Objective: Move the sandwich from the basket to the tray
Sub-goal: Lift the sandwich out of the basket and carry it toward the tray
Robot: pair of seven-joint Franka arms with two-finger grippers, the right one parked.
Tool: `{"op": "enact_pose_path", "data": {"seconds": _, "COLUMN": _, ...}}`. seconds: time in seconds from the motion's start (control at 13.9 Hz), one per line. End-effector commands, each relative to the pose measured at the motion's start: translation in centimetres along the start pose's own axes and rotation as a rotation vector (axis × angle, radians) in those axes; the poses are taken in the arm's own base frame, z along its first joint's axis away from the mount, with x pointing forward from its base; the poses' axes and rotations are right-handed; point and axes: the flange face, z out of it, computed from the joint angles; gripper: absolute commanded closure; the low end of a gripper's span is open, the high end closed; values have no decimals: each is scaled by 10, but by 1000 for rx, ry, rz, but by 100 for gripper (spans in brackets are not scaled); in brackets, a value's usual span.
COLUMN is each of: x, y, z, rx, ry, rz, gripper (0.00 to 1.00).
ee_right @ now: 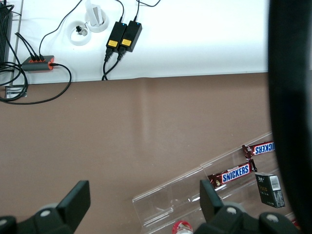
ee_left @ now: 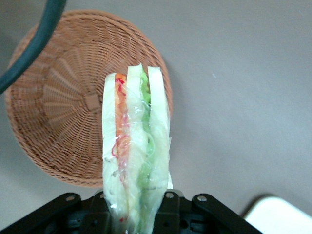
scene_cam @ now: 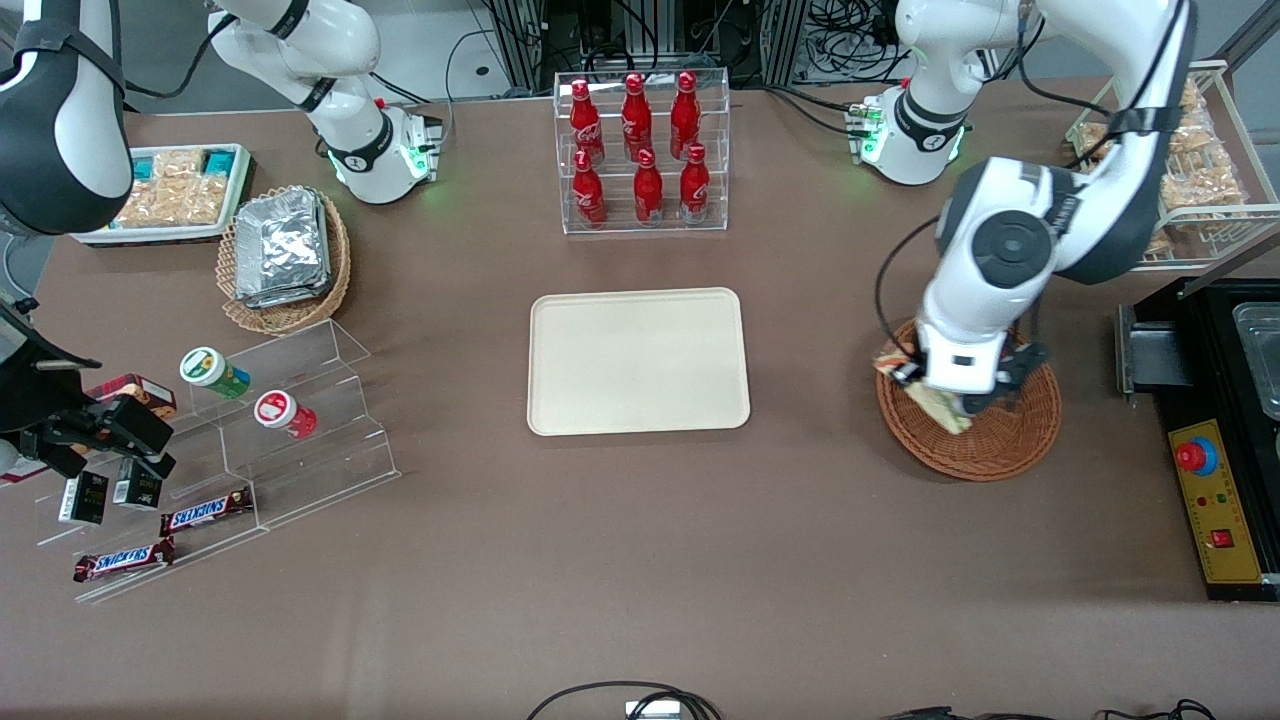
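Note:
My gripper is shut on the sandwich, a plastic-wrapped wedge of pale bread with orange and green filling. It holds the sandwich above the reddish-brown wicker basket, which now has nothing in it. In the front view the gripper hangs over the basket with the sandwich showing under the wrist. The cream tray lies flat at mid-table, toward the parked arm's end from the basket; a corner of the tray shows in the wrist view.
A clear rack of red bottles stands farther from the front camera than the tray. A tan basket of foil packets and stepped acrylic shelves with snacks sit toward the parked arm's end. A black control box is beside the basket.

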Motion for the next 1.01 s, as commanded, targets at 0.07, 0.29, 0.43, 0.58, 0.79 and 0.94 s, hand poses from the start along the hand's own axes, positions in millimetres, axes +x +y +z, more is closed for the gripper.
{"op": "enact_pose_path", "data": {"seconds": 0.07, "x": -37, "y": 50, "z": -5, "rx": -23, "ry": -9, "rz": 198, "gripper": 100}}
{"op": "enact_pose_path", "data": {"seconds": 0.29, "x": -81, "y": 85, "z": -3, "rx": -6, "ry": 32, "rz": 381, "gripper": 100}}
{"op": "enact_pose_path", "data": {"seconds": 0.43, "x": -110, "y": 107, "z": 14, "rx": 2, "ry": 58, "rz": 482, "gripper": 100}}
{"op": "enact_pose_path", "data": {"seconds": 0.58, "x": -130, "y": 122, "z": 34, "rx": -7, "ry": 49, "rz": 553, "gripper": 100}}
{"op": "enact_pose_path", "data": {"seconds": 0.79, "x": -160, "y": 136, "z": 51, "rx": -7, "ry": 30, "rz": 632, "gripper": 100}}
{"op": "enact_pose_path", "data": {"seconds": 0.94, "x": -178, "y": 144, "z": 63, "rx": -19, "ry": -2, "rz": 662, "gripper": 100}}
